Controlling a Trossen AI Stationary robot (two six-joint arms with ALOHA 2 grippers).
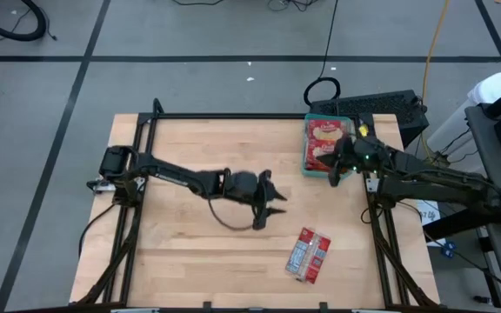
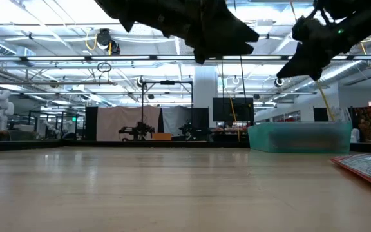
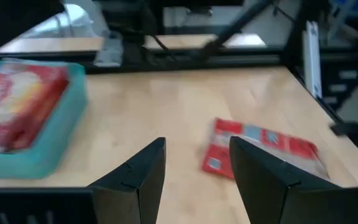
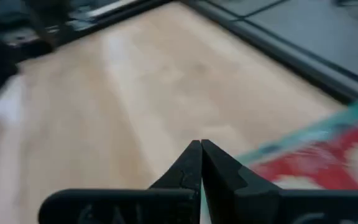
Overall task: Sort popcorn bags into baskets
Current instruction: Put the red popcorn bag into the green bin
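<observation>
One red popcorn bag with a silvery-blue panel [image 1: 309,255] lies flat on the table near its near right corner; the left wrist view shows the bag [image 3: 260,149] too. The teal basket [image 1: 305,155] sits at the far right and holds red bags with a cream picture [image 1: 324,139]. My left gripper [image 1: 275,198] hovers open above the table's middle, above and left of the loose bag, which it faces. My right gripper [image 1: 334,176] is shut and hangs over the basket's near right corner [image 4: 303,140], empty.
A black keyboard-like box [image 1: 372,106] lies beyond the basket, off the table's far right corner. A black metal frame [image 1: 233,116] runs along the table's edges. Bare wood [image 1: 181,252] spreads over the left and near parts of the table.
</observation>
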